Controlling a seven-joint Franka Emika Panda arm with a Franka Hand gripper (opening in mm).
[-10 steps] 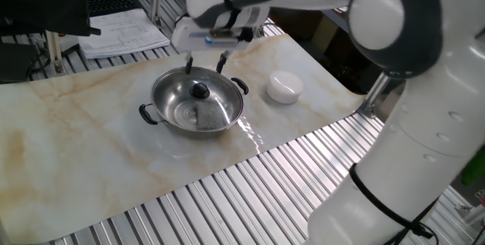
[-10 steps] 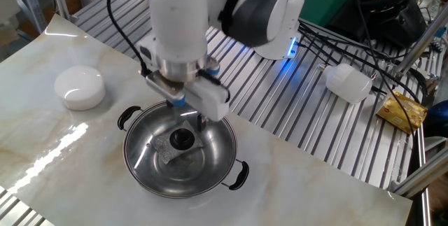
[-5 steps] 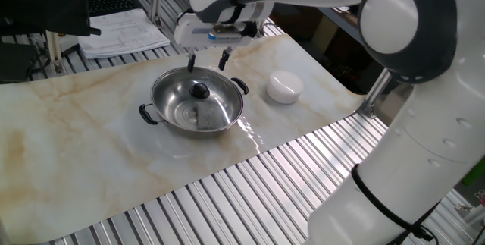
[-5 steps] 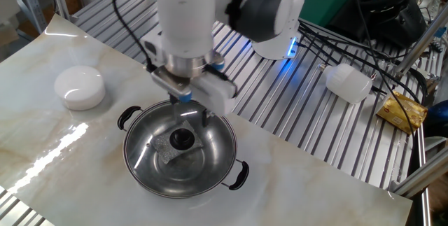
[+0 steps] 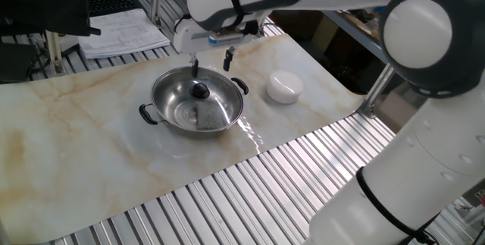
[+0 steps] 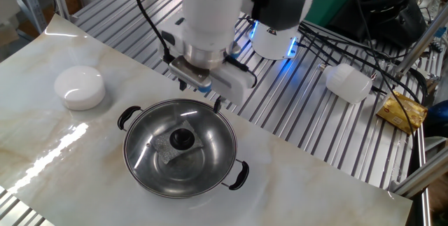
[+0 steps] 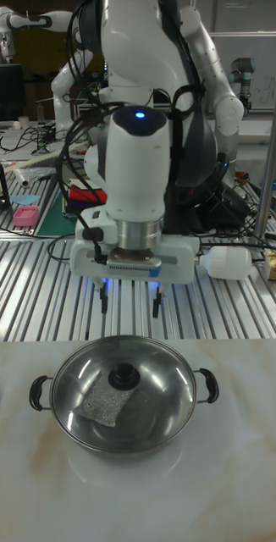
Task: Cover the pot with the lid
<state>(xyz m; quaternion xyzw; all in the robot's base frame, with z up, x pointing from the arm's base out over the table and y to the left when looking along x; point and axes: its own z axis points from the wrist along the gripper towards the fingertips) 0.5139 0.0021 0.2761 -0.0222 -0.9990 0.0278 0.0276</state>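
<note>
**Ana:** Scanning left to right on the tall fixed view: black side handle, then the pot point(image 7: 124, 405) on the marble-look table point(image 7: 240, 474), and the lid point(image 7: 113, 391) sits on it, rim to rim as far as I can judge, black knob point(image 7: 120, 376) near the centre.

**Ben:** And the gripper point(image 7: 129, 305)?

**Ana:** Above the pot's far edge, clear of it. Fingers spread apart, nothing between them, nothing held. The other fixed view agrees: gripper point(image 6: 203, 94) hangs over the steel slats just behind the pot point(image 6: 183, 150), not touching lid point(image 6: 178, 142) or knob.

**Ben:** So which step is this?

**Ana:** My read: placing is done, and this is the retreat. The lid looks level, no tilt that I can make out.

**Ben:** Further right?

**Ana:** In one fixed view, the pot point(image 5: 198, 102) with lid point(image 5: 195, 97) on it, then the small white dome point(image 5: 284, 87) well apart on the right, untouched. The gripper point(image 5: 211, 64) hovers over the back rim.

**Ben:** What does the next move call for?

**Ana:** Little, I'd say. Lift straight away without clipping the knob or rim. There's a grey patch point(image 7: 104, 406) inside under the glass; I can't tell what it is.
</note>
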